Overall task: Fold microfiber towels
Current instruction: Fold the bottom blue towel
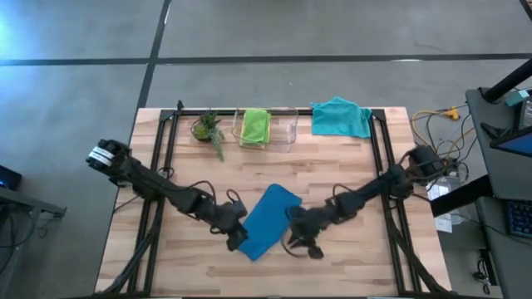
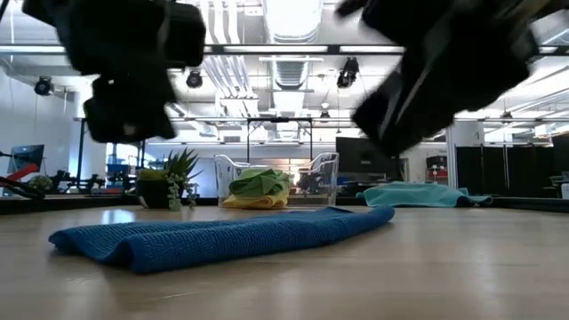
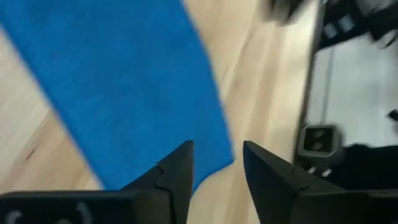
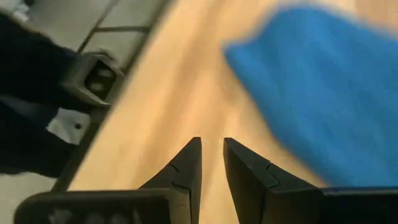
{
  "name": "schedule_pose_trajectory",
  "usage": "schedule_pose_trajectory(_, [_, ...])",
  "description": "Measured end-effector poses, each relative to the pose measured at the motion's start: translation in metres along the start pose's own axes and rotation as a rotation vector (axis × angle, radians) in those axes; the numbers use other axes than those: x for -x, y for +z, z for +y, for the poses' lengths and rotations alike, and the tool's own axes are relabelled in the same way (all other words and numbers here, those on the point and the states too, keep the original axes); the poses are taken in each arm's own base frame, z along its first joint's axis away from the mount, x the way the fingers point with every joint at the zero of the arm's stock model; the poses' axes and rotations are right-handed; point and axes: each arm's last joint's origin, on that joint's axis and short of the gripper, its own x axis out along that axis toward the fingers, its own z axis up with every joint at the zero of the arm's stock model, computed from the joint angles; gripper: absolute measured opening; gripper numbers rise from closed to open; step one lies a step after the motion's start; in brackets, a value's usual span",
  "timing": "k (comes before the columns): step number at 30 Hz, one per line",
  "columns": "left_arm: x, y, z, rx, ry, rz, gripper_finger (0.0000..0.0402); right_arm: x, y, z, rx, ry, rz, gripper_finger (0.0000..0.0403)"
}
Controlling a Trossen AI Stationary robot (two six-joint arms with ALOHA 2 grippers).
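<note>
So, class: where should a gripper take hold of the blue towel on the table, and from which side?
Probably at a narrow end of the blue towel. It lies flat and folded into a slanted strip, so an end edge can be pinched from above. The left gripper is beside the near end, the right gripper on its other side.

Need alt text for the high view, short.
Top-down view of a wooden table: a folded blue towel lies between the left claw and right claw, neither holding it. Along the far edge sit a potted plant, a clear bin holding a lime green towel, and a teal towel.
</note>
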Motion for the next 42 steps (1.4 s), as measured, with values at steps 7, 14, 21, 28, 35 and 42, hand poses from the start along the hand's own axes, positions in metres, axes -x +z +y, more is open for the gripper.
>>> schedule_pose_trajectory(7, [0.001,-0.028,0.014,-0.119,0.124,0.134,0.0069,-0.006,0.031,0.026,0.195,-0.092,-0.190,0.0063])
schedule_pose_trajectory(14, [0.002,-0.058,0.012,-0.238,0.082,0.232,0.0032,-0.043,0.069,0.027,0.191,-0.219,-0.082,0.0087])
schedule_pose_trajectory(21, [0.006,-0.088,0.010,-0.322,0.058,0.314,0.0028,-0.089,0.082,0.029,0.227,-0.234,0.183,0.0150])
schedule_pose_trajectory(28, [0.009,-0.111,0.015,-0.345,0.065,0.370,0.0028,-0.127,0.074,0.024,0.266,-0.250,0.368,0.0162])
schedule_pose_trajectory(35, [0.011,-0.120,0.014,-0.351,0.056,0.369,0.0028,-0.141,0.076,0.020,0.206,-0.289,0.462,0.0131])
schedule_pose_trajectory(42, [0.011,-0.121,0.014,-0.382,0.054,0.369,0.0028,-0.132,0.094,0.022,0.163,-0.299,0.489,0.0021])
